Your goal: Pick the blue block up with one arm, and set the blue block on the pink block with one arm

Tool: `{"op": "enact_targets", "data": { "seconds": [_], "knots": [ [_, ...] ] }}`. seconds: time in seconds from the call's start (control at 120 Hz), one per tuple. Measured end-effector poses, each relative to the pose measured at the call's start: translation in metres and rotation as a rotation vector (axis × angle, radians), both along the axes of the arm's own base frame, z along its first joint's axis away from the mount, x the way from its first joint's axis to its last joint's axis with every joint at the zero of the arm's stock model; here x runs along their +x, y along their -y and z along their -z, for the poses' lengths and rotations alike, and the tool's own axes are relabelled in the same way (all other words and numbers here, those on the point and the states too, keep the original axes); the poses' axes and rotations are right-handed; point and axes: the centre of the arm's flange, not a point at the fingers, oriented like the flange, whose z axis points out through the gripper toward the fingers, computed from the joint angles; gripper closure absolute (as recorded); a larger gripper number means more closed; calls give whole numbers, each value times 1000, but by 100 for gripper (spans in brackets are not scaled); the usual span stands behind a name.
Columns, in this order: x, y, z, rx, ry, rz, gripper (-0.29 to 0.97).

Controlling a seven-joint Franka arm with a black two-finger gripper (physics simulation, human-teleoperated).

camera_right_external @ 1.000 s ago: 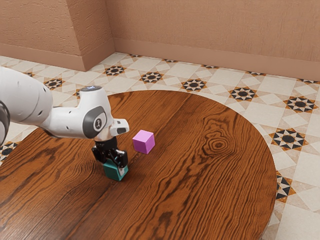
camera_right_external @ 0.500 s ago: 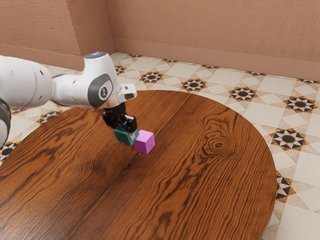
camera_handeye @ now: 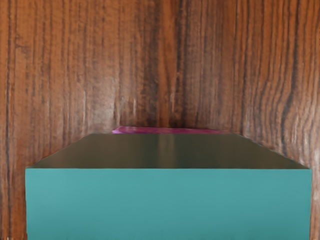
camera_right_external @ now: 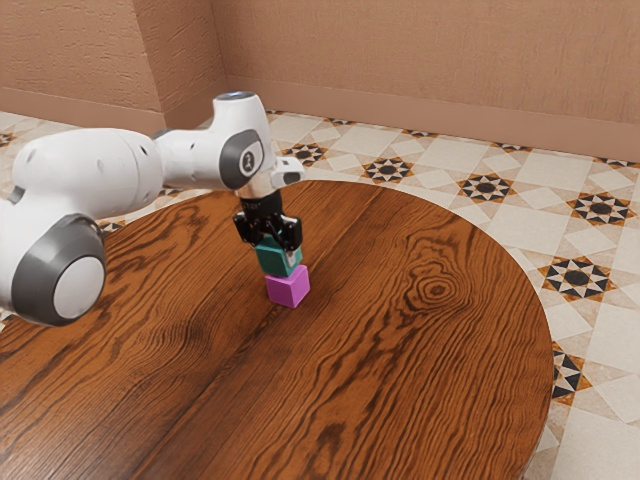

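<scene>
The hand [camera_right_external: 271,242] has carried the blue block [camera_right_external: 279,262] off the table [camera_right_external: 420,380] and over to the pink block [camera_right_external: 288,289]. It still grips it, right above the pink one. I think letting go comes next.

Bare table [camera_right_external: 400,350] all around pink block [camera_right_external: 288,288]

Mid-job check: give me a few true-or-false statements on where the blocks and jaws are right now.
1. The jaws are shut on the blue block. True.
2. The pink block rests on the wooden table. True.
3. The blue block lies on the table beside the pink block. False: it is held directly above the pink block, at or just over its top.
4. The pink block is tipped on an edge. False: it sits flat.
</scene>
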Motion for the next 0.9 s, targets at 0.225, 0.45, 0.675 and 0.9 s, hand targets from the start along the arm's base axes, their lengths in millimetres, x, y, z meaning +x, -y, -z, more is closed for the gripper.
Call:
{"op": "enact_targets", "data": {
  "seconds": [0.225, 0.45, 0.675, 0.9],
  "knots": [
    [1, 3, -4, -2, -21, -5, 34],
    [4, 6, -1, -2, -30, -4, 29],
    [6, 9, -3, -10, -24, 12, 13],
    [-44, -9, -122, -66, 71, 12, 6]
  ]
}}
